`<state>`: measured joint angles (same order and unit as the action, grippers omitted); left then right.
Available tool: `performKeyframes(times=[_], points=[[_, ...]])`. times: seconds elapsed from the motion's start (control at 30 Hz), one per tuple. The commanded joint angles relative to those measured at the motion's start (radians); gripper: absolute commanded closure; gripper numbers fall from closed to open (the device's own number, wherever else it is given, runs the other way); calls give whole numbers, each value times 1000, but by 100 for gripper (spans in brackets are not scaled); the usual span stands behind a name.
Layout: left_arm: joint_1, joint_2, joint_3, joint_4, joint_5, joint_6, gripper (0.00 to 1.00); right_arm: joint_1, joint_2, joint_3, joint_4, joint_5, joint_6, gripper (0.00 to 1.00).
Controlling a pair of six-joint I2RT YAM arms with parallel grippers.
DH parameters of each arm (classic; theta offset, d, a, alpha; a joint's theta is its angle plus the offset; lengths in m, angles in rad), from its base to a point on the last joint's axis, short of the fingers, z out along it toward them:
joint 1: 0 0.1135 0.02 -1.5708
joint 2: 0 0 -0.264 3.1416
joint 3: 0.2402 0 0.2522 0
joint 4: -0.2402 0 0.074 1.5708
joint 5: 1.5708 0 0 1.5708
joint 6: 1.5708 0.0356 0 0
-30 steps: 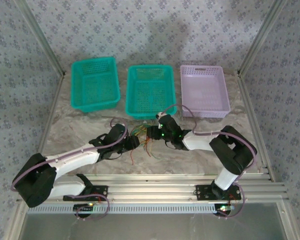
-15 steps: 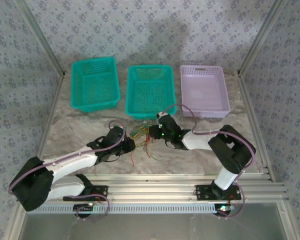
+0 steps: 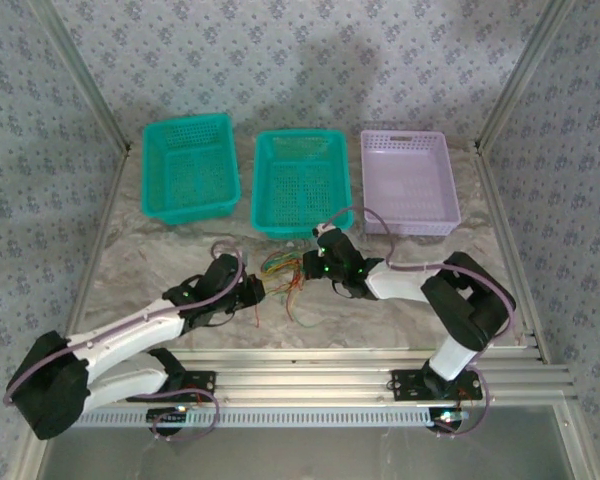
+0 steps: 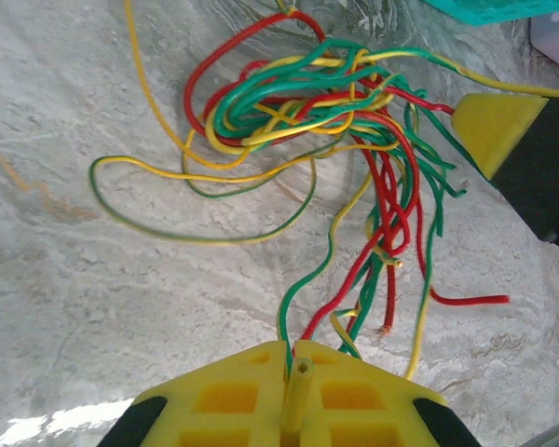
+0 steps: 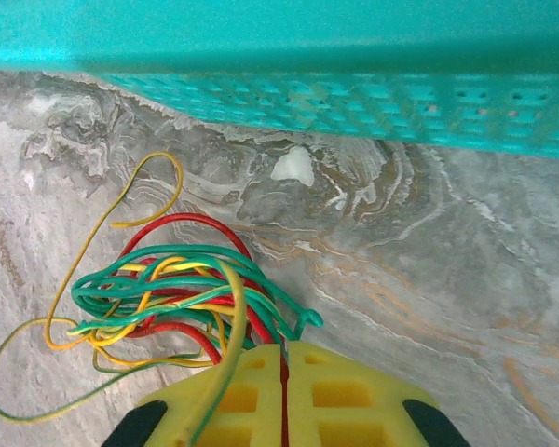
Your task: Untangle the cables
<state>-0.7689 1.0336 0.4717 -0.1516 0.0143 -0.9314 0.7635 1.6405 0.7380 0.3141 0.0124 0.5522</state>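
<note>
While the two arms meet over the middle of the table (image 3: 160, 262), the cables (image 3: 285, 276) lie there as one knot of red, green and yellow strands. The knot is at 6 o'clock from the middle teal basket (image 3: 300, 136), near its front wall. Left hand (image 3: 263, 289) at 8 o'clock of the knot, right hand (image 3: 303, 266) at 2 o'clock.

Left wrist view:
- Left hand (image 4: 293, 365) pinched together, yellow fingers meeting at a seam.
- Green, red and yellow strands run straight into that seam, so it is holding the cables (image 4: 307, 93).
- From the grip the strands rise toward 12 o'clock into the dense tangle.
- One green-yellow loop spreads flat on the marble toward 8 o'clock of the tangle.
- A red free end lies toward 4 o'clock of it.
- Yellow tip of the right hand (image 4: 496, 126) comes in at 3 o'clock of the tangle, a yellow-green strand leading to it.

Right wrist view:
- Right hand (image 5: 284, 358) also closed tight, gripping the cables.
- A red strand is caught in its seam; a yellow-green one crosses the left finger.
- Bulk of the cables (image 5: 172, 289) sits at 9 to 10 o'clock of the fingertips, on the table.
- Wall of the middle teal basket (image 5: 354, 102) runs across 12 o'clock.

Top view: left teal basket (image 3: 187, 124) at 10 o'clock of the knot, lilac basket (image 3: 404, 136) at 2 o'clock, both well apart from it.
</note>
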Motion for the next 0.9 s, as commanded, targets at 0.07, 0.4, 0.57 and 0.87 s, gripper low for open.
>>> performKeyframes(times=[0.07,0.4,0.57,0.87], points=[[-2,-97,33,-142,-55,33,100,-9,-108,2,-105,106,-82,100],[38,-182,71,-285,-75,83,100,-40,-318,-69,-250,155,-148,100],[69,-201,100,-338,-74,117,100,-73,-446,-113,-314,170,-151,100],[118,-158,183,-395,-63,181,100,-157,-635,-149,-477,164,-160,100]])
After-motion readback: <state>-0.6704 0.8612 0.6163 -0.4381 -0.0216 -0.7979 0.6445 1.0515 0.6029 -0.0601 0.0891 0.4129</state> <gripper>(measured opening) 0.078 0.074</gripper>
